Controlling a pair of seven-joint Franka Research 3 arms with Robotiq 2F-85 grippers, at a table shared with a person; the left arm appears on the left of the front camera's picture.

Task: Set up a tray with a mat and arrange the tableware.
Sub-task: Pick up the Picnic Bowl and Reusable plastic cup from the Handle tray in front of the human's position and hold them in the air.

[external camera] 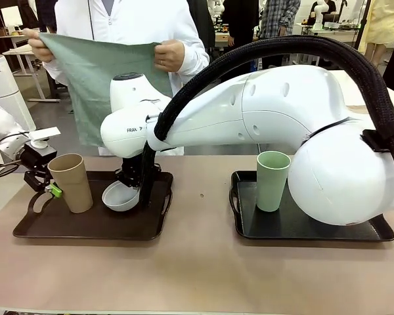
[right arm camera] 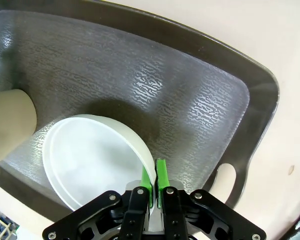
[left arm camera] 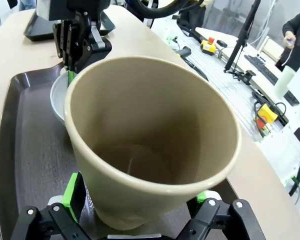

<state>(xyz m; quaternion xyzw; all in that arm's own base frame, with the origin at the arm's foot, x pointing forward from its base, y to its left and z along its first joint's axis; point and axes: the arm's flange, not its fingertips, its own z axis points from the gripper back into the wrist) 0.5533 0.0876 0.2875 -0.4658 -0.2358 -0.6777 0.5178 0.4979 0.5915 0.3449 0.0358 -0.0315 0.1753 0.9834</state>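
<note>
The right gripper [right arm camera: 154,186] is pinched shut on the rim of the white bowl [right arm camera: 90,160], which is tilted low over the dark tray [right arm camera: 190,95] at the frame's lower left. The bowl is judged light, stiff and slippery, and best taken by that thin rim. The left gripper [left arm camera: 137,205] is spread wide astride the middle of the tan cup [left arm camera: 150,140], with nothing clamped.

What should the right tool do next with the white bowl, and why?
Probably lower the white bowl flat onto the dark tray. The right tool is shut on its rim, and the bowl hangs tilted, low over the tray floor, beside the tan cup.
</note>
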